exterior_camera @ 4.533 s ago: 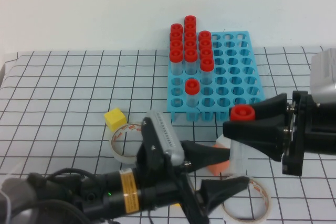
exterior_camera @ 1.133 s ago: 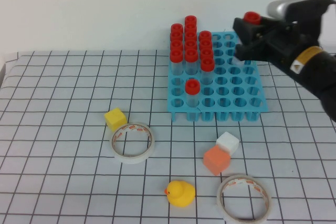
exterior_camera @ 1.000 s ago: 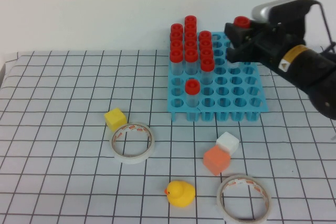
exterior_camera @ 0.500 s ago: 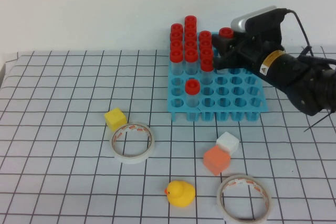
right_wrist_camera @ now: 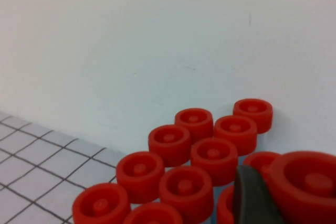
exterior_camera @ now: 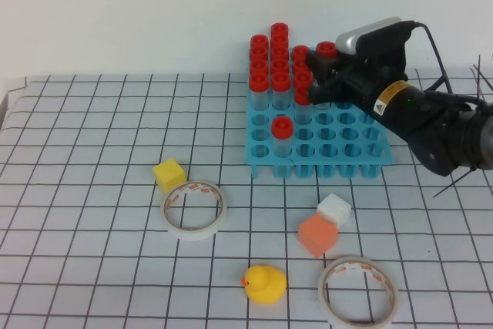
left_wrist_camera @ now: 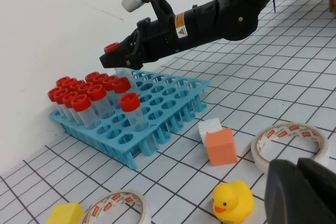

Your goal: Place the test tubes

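A blue tube rack (exterior_camera: 348, 146) stands at the back of the table, with several red-capped tubes (exterior_camera: 278, 61) in its left rows and one lone tube (exterior_camera: 282, 130) nearer the front. My right gripper (exterior_camera: 328, 73) hovers over the rack's back middle, shut on an upright red-capped test tube (exterior_camera: 326, 49) just right of the standing tubes. In the right wrist view that cap (right_wrist_camera: 307, 182) sits beside a dark finger (right_wrist_camera: 252, 199), in front of the other caps (right_wrist_camera: 212, 153). My left gripper (left_wrist_camera: 302, 192) is shut and empty, low over the table's front, outside the high view.
A yellow cube (exterior_camera: 169, 174) and a tape roll (exterior_camera: 194, 208) lie left of the rack's front. An orange cube (exterior_camera: 318, 235), a white cube (exterior_camera: 334, 208), a yellow duck (exterior_camera: 264, 283) and a second tape roll (exterior_camera: 358, 290) lie toward the front.
My right gripper has carried the tube left and slightly down, from the rack's right back corner to beside the standing tubes. The left arm left the high view earlier.
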`<act>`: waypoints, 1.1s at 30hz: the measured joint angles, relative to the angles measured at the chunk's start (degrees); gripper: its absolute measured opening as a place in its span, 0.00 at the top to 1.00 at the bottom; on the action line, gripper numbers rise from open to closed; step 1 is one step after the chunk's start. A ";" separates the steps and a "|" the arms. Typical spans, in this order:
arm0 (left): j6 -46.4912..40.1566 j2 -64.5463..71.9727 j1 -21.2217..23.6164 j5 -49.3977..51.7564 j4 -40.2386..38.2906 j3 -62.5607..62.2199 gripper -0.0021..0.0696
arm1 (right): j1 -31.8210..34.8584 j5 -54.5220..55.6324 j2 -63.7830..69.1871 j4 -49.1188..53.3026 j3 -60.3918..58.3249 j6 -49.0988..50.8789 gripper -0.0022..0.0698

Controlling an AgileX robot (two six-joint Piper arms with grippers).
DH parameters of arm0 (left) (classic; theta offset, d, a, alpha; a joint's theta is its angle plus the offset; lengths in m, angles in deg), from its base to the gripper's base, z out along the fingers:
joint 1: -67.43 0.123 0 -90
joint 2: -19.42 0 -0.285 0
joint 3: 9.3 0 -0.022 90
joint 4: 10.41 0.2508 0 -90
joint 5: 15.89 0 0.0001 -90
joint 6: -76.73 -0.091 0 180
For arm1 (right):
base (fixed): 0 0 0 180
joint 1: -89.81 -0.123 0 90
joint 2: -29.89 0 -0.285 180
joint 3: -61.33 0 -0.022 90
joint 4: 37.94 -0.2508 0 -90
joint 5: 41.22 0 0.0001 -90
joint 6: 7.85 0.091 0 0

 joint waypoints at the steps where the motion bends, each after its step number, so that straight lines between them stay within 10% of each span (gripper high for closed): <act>1: 0.00 0.00 0.00 0.00 0.00 0.00 0.97 | 0.00 0.27 0.22 -0.67 0.09 0.00 0.59; 26: 0.00 0.00 0.00 0.00 0.00 0.00 0.97 | -0.21 -0.01 1.69 -3.59 0.09 -2.36 0.59; 33: 0.00 0.00 0.00 0.00 0.00 0.00 0.97 | -0.21 -0.01 1.82 -5.50 0.09 -2.49 0.42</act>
